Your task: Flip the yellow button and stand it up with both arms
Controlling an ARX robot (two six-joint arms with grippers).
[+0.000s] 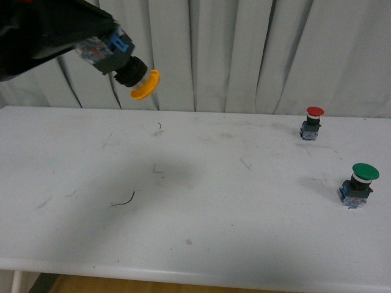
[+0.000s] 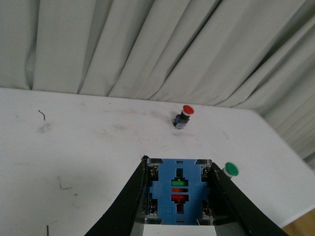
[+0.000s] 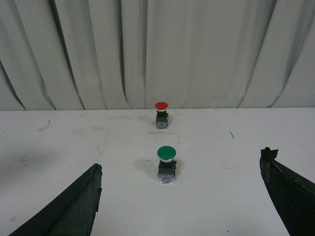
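My left gripper (image 1: pixel 101 46) is shut on the yellow button (image 1: pixel 131 70) and holds it high above the table at the far left, tilted, with the yellow cap (image 1: pixel 146 85) pointing down and to the right. In the left wrist view the button's blue contact block (image 2: pixel 177 192) sits between the two black fingers (image 2: pixel 125 201), cap hidden. My right gripper (image 3: pixel 182 191) is open and empty, its fingers (image 3: pixel 74 206) wide apart above the table. It is out of the front view.
A red-capped button (image 1: pixel 313 122) stands upright at the back right of the white table (image 1: pixel 195 201). A larger green-capped button (image 1: pixel 360 184) stands nearer the right edge. Both show in the right wrist view, green (image 3: pixel 166 163) in front of red (image 3: pixel 161 114). Grey curtains hang behind.
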